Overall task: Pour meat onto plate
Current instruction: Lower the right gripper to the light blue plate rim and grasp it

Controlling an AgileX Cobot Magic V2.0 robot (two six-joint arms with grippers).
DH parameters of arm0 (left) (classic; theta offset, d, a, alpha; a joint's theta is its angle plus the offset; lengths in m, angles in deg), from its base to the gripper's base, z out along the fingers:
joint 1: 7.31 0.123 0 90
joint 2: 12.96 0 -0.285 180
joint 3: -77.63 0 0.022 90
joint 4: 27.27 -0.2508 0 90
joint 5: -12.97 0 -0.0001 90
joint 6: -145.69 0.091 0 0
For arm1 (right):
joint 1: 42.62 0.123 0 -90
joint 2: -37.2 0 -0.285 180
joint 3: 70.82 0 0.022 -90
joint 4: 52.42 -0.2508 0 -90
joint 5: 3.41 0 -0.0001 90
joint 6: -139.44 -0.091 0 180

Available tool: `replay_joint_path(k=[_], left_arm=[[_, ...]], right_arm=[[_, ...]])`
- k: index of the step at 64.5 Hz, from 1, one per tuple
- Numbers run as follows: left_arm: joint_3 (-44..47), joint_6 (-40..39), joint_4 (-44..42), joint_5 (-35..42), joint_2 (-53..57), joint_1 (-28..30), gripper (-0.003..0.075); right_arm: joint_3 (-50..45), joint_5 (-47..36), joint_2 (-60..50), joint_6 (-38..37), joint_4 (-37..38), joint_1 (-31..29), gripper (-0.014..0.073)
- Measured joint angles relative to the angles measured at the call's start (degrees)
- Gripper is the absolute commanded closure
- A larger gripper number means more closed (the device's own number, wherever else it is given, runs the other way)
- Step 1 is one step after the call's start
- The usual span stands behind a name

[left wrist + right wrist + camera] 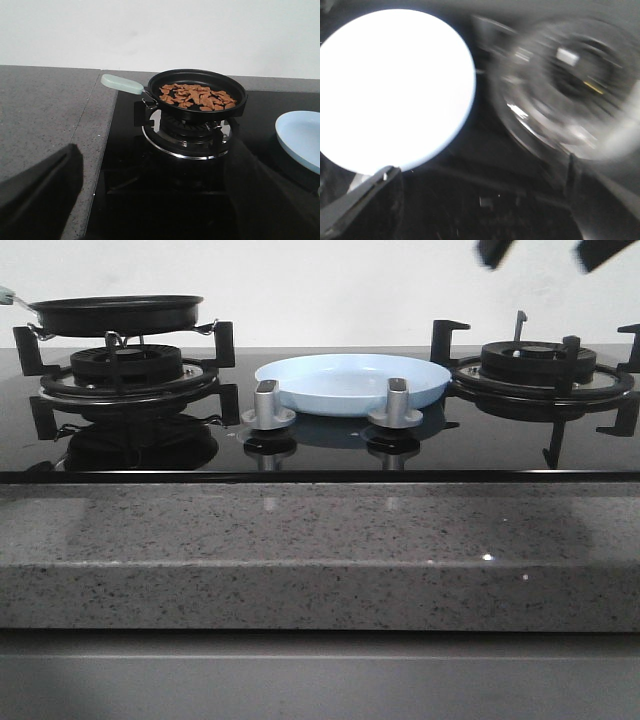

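Two gas burners stand on the glossy black glass hob (330, 455), which is set into the speckled grey stone desk (300, 550). On the left burner's black grate (125, 370) sits the round black frying pan (197, 96), level, its pale green handle (122, 84) reaching out over the hob's left edge toward the desk. Between the burners, just behind two silver control knobs (268, 405), lies the wide, shallow, pale blue-white glossy plate (350, 382), flat on the glass and bare. Inside the pan rests the meat (196, 96), a loose heap of small flat orange-brown pieces spread across the pan floor, its spread running lengthwise from the handle side toward the plate side.

Both arms hang above the hob with nothing in their jaws. The left gripper (160, 200) is held back from the pan, jaws spread wide, with pan and meat well ahead of them and seen between the two dark fingers (40, 190). The right gripper (480, 200) is raised high over the right burner (540, 365), jaws parted; its blurred wrist view shows the plate and that burner well below, and only its tips (545, 250) show in the front view.
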Motion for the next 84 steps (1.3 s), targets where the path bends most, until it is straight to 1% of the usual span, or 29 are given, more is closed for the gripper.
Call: replay_joint_path(k=[9, 21, 27, 34, 50, 76, 80, 84], left_arm=[[0.0, 0.0, 0.0, 0.0, 0.0, 0.0, 0.0158], [0.0, 0.0, 0.0, 0.0, 0.0, 0.0, 0.0158], [0.0, 0.0, 0.0, 0.0, 0.0, 0.0, 0.0158], [0.0, 0.0, 0.0, 0.0, 0.0, 0.0, 0.0158], [0.0, 0.0, 0.0, 0.0, 0.0, 0.0, 0.0158], [0.0, 0.0, 0.0, 0.0, 0.0, 0.0, 0.0158], [0.0, 0.0, 0.0, 0.0, 0.0, 0.0, 0.0158], [0.0, 0.0, 0.0, 0.0, 0.0, 0.0, 0.0158]], right_arm=[[10.9, 5.1, 10.1, 0.0, 0.0, 1.1, -0.0052], [23.4, 11.0, 21.1, 0.1, 0.0, 1.1, 0.0073], [29.0, 14.0, 25.8, 0.8, 0.0, 1.1, 0.0108], [33.2, 16.5, 29.6, 1.0, 0.0, 1.1, 0.0134], [35.1, 18.2, 32.3, 1.1, 0.0, 1.1, 0.0222], [35.4, 18.3, 33.4, 1.2, 0.0, 1.1, 0.0226], [35.4, 18.3, 33.6, 1.2, 0.0, 1.1, 0.0244], [35.4, 18.3, 33.6, 1.2, 0.0, 1.1, 0.0285]])
